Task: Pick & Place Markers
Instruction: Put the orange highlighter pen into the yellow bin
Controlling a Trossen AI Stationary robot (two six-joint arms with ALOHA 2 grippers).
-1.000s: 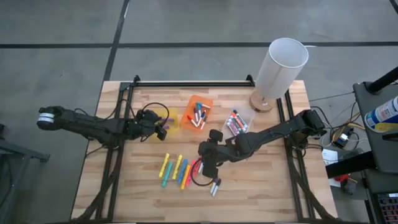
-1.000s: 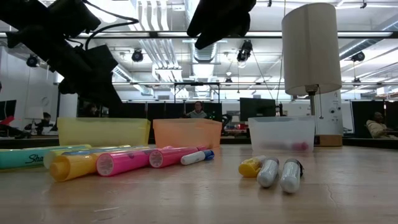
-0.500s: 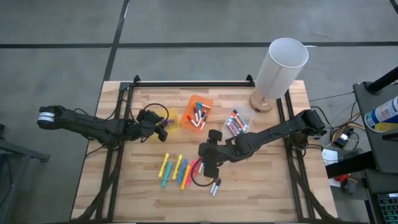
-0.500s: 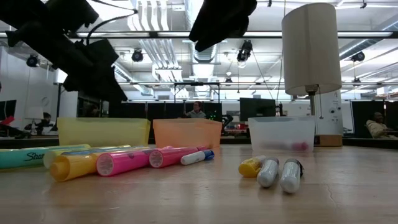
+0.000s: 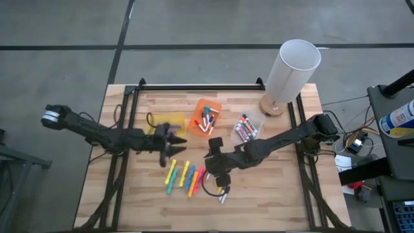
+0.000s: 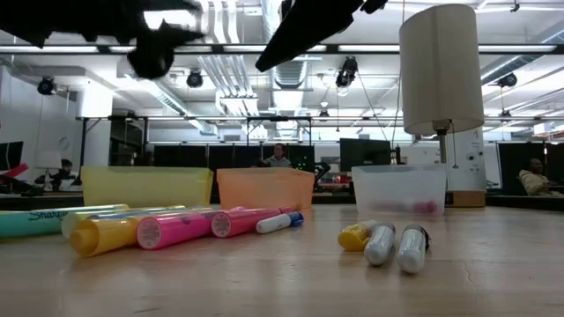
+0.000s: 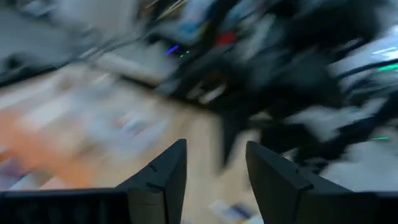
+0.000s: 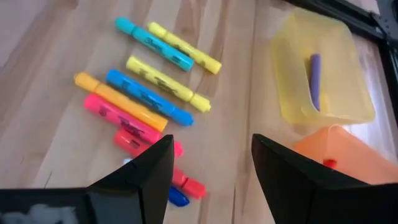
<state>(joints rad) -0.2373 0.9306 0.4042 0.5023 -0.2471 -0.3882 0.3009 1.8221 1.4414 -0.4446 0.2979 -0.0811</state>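
Your left gripper hovers with its fingers wide and empty between the yellow bin and the loose markers, apparently lining up for a pick. Those slim, smooth plastic markers lie in a rough row on the grained wooden table, easy to pinch across their round barrels. Your right gripper hangs over the row's right end, fingers wide and empty, with the orange bin and clear bin behind.
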